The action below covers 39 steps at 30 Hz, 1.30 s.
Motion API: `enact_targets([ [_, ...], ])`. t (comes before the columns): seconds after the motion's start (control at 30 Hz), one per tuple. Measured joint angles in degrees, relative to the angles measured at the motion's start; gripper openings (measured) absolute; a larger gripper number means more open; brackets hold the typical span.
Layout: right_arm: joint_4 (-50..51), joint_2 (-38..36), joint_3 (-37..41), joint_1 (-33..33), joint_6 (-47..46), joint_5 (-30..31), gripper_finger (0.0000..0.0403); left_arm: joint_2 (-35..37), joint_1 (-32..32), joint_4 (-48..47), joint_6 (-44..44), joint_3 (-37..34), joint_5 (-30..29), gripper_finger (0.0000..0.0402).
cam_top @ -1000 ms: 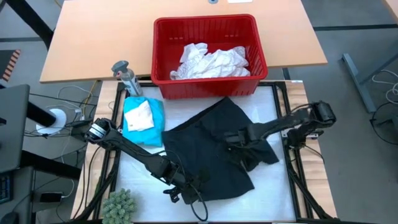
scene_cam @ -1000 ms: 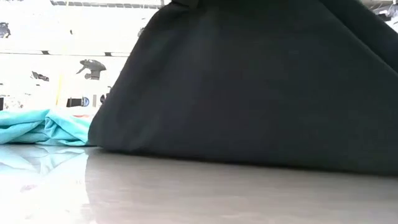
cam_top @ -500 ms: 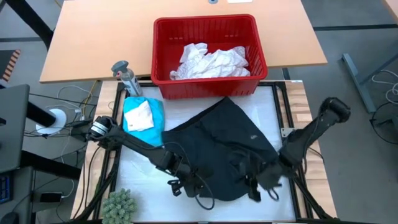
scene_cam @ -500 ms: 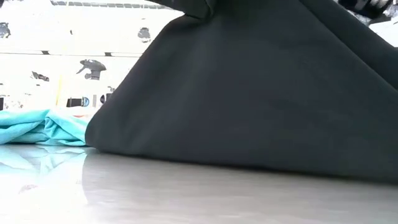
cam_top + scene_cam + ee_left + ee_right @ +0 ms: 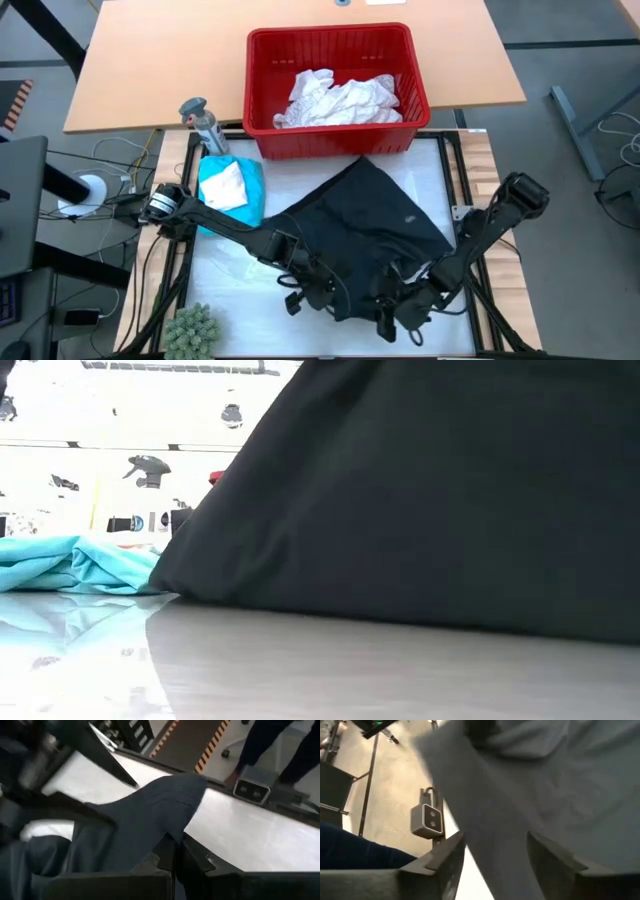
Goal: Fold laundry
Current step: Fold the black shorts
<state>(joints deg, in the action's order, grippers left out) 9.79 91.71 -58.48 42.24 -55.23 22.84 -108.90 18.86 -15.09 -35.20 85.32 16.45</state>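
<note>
Two dark arms reach in over the white tabletop (image 5: pixel 225 270), both working at the near edge of the black garment (image 5: pixel 365 235), which lies spread across the middle of the tabletop and bunches up toward its front edge. The left gripper (image 5: pixel 305 298) sits at the garment's near left corner, its fingers (image 5: pixel 170 857) pressed together and pinching a fold of the black cloth. The right gripper (image 5: pixel 400 315) is just beside it, toward the front right, with its fingers (image 5: pixel 447 857) spread apart and the cloth hanging loose between them, not clamped. A teal garment (image 5: pixel 232 188) lies folded near the tabletop's back left corner with a small white piece (image 5: pixel 224 186) resting on top. White laundry (image 5: pixel 340 97) is heaped inside the red basket (image 5: pixel 265 90) beyond the back edge. A grey spray bottle (image 5: pixel 203 124) stands left of the basket, and a fuzzy green plant (image 5: pixel 190 328) sits at the front left corner.
</note>
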Motion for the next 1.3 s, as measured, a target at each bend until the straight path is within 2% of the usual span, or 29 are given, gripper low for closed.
enact_targets([
  [0.1,-1.3,1.5,0.0,-0.5,-0.3,-0.1,0.0266,0.0,-0.6,-0.4,0.6,0.0,0.4,0.0],
  [0.43,-4.1,-0.2,-0.1,-1.0,1.1,1.2,0.0269,-2.4,-1.4,-0.5,1.6,-0.9,1.8,0.0],
  [0.73,-4.2,1.6,-0.2,-0.2,1.7,1.1,0.0269,-4.1,-2.5,3.6,1.9,-0.8,-0.1,0.0],
  [0.9,-3.9,2.5,-0.2,-0.7,1.7,1.2,0.0269,-4.1,-3.0,5.8,4.5,-0.9,2.6,0.0],
  [1.3,-3.4,3.2,-0.2,-2.5,5.9,1.1,0.0269,-4.8,-3.4,7.9,3.6,-0.9,2.8,0.0],
])
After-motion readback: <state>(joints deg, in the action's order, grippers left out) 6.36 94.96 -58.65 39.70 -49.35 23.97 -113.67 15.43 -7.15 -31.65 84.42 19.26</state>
